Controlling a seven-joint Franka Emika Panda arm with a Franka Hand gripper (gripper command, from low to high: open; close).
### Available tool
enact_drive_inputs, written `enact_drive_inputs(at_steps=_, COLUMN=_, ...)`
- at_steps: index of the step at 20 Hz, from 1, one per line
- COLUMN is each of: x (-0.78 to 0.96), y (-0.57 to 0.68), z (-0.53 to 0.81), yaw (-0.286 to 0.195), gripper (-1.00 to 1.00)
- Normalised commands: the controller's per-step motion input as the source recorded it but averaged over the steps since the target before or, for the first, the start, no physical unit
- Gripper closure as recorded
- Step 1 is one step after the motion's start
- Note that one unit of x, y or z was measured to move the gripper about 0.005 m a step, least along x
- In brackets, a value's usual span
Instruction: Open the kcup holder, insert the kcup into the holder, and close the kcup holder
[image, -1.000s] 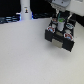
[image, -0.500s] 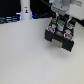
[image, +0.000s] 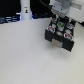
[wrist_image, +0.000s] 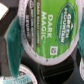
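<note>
Item: black boxy drawer-type kcup holder (image: 60, 36), set on the white counter (image: 25, 55), tray pulled out, round pods shown in rows. Directly below the gripper (image: 61, 15), a small green-topped kcup (wrist_image: 50, 35) marked "DARK MAGIC" is seen over the tray's dark sockets. Gripper state: closed around the kcup; fingers are visible.
</note>
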Motion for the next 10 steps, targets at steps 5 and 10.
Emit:
enact_drive_inputs(at_steps=5, x=0.12, y=0.02, z=0.3, yaw=0.079, gripper=-1.0)
enact_drive_inputs(at_steps=10, x=0.19, y=-0.02, z=0.38, yaw=0.095, gripper=-1.0)
